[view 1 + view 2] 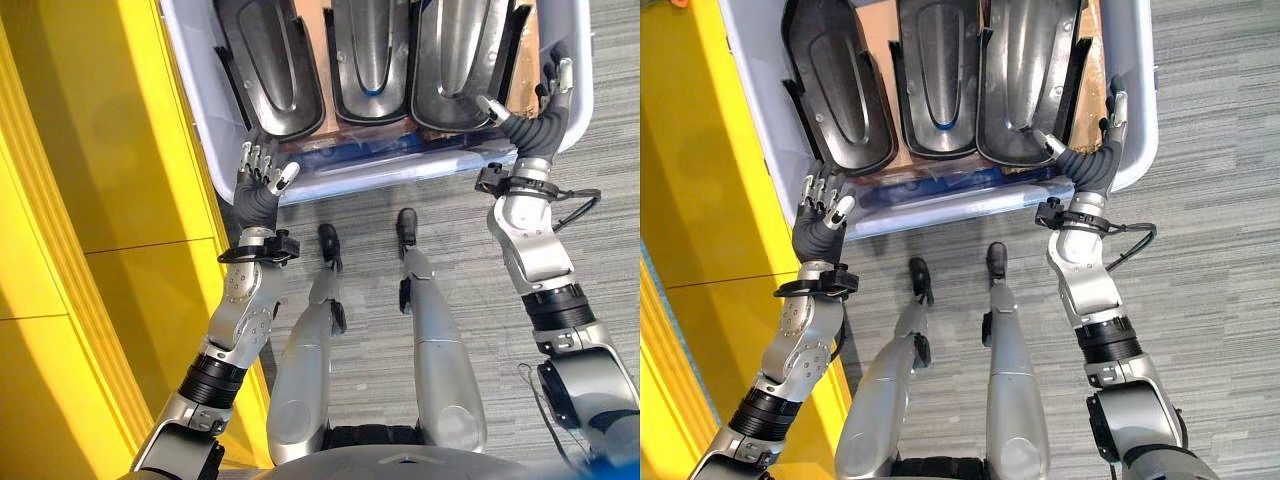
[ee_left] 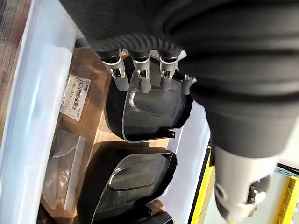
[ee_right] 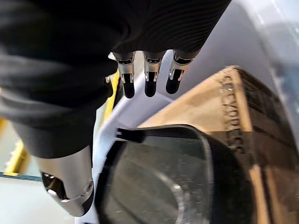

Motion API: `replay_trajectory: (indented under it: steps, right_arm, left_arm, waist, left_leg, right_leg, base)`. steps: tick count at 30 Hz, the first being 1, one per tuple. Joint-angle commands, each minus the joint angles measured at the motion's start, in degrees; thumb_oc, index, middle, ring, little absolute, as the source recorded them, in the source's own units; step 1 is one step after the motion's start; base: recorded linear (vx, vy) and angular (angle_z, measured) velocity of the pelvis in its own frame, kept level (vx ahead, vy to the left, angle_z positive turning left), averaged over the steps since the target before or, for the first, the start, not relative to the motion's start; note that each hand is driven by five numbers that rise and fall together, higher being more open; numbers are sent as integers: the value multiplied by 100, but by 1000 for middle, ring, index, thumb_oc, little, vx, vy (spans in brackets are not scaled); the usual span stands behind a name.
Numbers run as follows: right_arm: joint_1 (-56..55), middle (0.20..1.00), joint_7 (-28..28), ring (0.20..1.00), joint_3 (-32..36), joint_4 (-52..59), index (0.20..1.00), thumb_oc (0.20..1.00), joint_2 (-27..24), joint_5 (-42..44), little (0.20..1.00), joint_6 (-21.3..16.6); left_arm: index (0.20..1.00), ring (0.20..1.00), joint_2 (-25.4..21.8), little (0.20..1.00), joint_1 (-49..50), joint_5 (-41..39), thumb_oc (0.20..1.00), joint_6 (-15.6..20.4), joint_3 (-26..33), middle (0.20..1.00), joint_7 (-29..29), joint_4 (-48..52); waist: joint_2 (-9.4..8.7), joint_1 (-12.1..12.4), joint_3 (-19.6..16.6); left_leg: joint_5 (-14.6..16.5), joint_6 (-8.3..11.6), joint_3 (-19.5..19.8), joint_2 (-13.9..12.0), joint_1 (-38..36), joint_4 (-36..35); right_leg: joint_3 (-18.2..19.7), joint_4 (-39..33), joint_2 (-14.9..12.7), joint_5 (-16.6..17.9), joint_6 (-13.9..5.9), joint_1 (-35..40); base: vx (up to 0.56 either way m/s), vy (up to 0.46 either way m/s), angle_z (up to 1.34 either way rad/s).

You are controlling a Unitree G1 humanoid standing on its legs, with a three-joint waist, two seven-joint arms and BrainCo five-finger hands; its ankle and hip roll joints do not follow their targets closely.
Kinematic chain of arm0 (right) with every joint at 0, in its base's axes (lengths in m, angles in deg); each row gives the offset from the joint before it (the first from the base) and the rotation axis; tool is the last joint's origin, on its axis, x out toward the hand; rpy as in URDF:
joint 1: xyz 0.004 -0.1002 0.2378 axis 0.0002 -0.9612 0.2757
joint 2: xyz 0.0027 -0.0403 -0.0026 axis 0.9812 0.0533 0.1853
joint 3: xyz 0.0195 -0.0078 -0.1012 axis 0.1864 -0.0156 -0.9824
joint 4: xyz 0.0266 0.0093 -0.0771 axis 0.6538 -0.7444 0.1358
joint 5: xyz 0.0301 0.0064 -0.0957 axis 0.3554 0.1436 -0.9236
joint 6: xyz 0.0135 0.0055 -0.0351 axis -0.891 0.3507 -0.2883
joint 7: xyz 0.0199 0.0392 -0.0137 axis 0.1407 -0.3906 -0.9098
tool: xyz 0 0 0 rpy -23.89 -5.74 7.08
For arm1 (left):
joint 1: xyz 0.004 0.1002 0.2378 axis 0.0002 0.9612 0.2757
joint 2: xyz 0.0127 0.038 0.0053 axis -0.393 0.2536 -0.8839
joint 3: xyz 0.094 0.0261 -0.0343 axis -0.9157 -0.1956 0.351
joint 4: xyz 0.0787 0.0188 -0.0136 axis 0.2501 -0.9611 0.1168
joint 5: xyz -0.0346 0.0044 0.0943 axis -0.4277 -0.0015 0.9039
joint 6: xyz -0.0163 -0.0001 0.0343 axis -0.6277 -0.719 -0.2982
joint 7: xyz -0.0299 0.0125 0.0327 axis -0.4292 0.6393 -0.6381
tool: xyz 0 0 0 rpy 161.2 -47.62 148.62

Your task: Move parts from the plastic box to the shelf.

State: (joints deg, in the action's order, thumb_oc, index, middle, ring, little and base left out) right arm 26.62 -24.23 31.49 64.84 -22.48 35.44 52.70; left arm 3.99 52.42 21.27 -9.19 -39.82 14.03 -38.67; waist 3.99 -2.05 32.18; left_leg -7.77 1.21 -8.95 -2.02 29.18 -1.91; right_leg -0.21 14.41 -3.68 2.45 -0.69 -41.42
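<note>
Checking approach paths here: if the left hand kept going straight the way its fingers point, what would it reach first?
Probably the leftmost black part in the plastic box. The left hand hovers open at the box's near corner, fingers aimed at that part's near end; the left wrist view agrees, though depth is unclear.

Grey striped carpet floor (image 1: pixel 400 185), bright yellow panel (image 1: pixel 95 200) along its left side — glossy, seamed

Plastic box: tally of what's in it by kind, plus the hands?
Black moulded parts: 3, left, middle, right, all in the plastic box
Cardboard liner: 1
Robot hands: 2, left hand, right hand
Total: 6
</note>
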Motion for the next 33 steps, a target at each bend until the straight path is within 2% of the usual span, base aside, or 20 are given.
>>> replay_trajectory:
  steps: [1,14,17,25,32,33]
  right_arm:
    - [204,1000,156,1000,41,42,1000,1000,-345,-230,1000,-142]
    - [1395,1000,229,1000,-177,-1655,1000,1000,-967,99,1000,1]
    - [2042,1000,48,1000,-652,-2714,1000,1000,-1149,152,1000,163]
    - [2542,1000,-397,1000,-1414,-3906,1000,1000,-1144,-185,1000,497]
    - [2738,1000,-612,1000,-1774,-4589,1000,1000,-1031,-415,1000,644]
    - [2744,586,-613,586,-1778,-4596,586,586,-1030,-413,586,640]
  left_arm:
    - [1000,1000,-146,1000,217,103,1000,326,-16,1000,-50,532]
    - [1000,1000,-243,1000,321,-79,1000,415,-122,1000,-192,647]
    - [1000,1000,-298,1000,323,-155,1000,447,-216,1000,-258,696]
    - [1000,1000,-317,1000,265,-162,1000,423,-289,1000,-298,731]
    - [1000,1000,-299,1000,159,-106,1000,415,-320,1000,-280,710]
    - [1000,1000,-298,1000,158,-106,1000,415,-318,1000,-280,710]
  waist:
    - [125,-34,-238]
    - [276,105,-238]
    - [302,182,-238]
    - [308,272,-238]
    - [318,321,-238]
    - [319,318,-238]
  left_leg:
    - [445,194,338,-220,-128,384]
    - [459,179,348,-177,9,356]
    - [448,170,358,-164,80,348]
    - [429,164,411,-174,199,305]
    - [402,151,488,-159,321,297]
    - [403,151,489,-159,323,298]
  right_leg:
    - [-162,-59,-585,-130,-682,166]
    - [-142,102,-597,-222,-681,-84]
    - [-140,159,-587,-219,-676,-193]
    - [-206,236,-591,-243,-668,-349]
    - [-256,262,-599,-241,-677,-454]
    - [-257,263,-600,-241,-677,-456]
  base:
    - [0,0,0]
    - [3,0,0]
    - [0,0,0]
    - [6,-3,2]
    - [2,2,2]
    - [0,10,5]
